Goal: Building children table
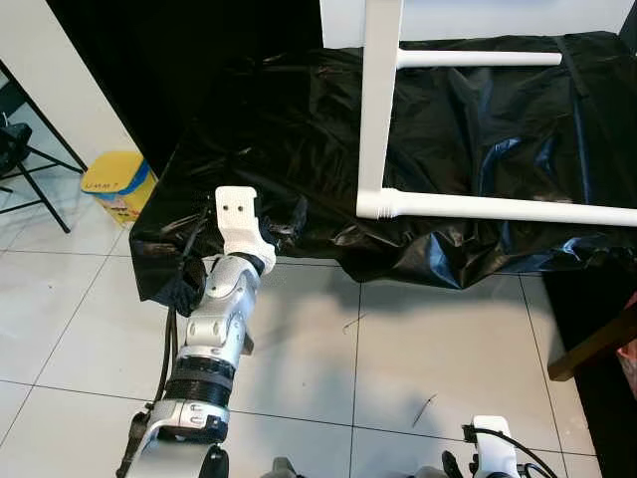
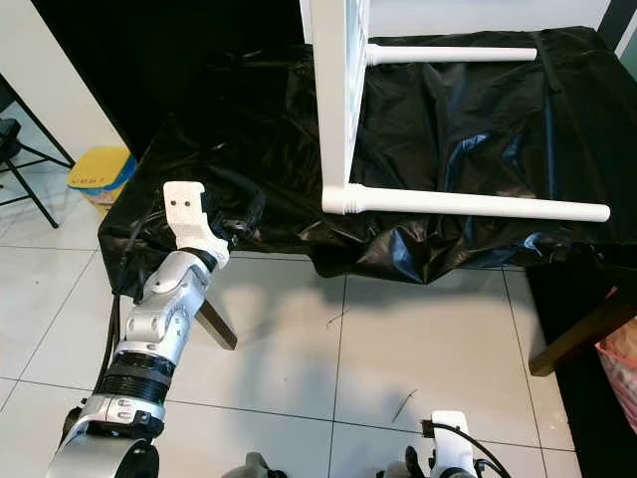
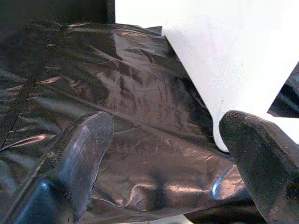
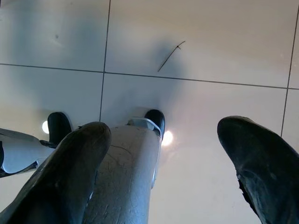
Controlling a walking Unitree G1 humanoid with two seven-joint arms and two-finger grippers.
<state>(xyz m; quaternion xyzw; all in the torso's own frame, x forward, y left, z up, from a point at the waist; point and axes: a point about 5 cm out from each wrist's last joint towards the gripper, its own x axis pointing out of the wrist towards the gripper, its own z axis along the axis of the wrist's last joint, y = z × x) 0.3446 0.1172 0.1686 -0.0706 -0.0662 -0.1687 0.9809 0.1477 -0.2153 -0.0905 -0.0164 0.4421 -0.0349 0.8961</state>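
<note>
A white children's table frame lies on black plastic sheeting (image 1: 478,129) over a raised surface. The white tabletop stands on its edge, and one white leg (image 1: 378,100) runs sideways from its base towards the right. A second rod (image 1: 478,58) lies further back. My left gripper (image 1: 284,224) reaches onto the sheet's front left corner, left of the upright tabletop and apart from it. In the left wrist view it is open (image 3: 163,140) over crumpled sheet, with a white panel (image 3: 219,56) ahead. My right gripper (image 4: 163,158) hangs open low over the floor tiles.
A yellow container (image 1: 117,184) and a black stand (image 1: 25,159) are on the floor at the left. A wooden leg (image 2: 214,324) slants under the covered surface's front left, and another wooden leg (image 1: 592,344) shows at the right. White floor tiles (image 1: 398,349) stretch in front.
</note>
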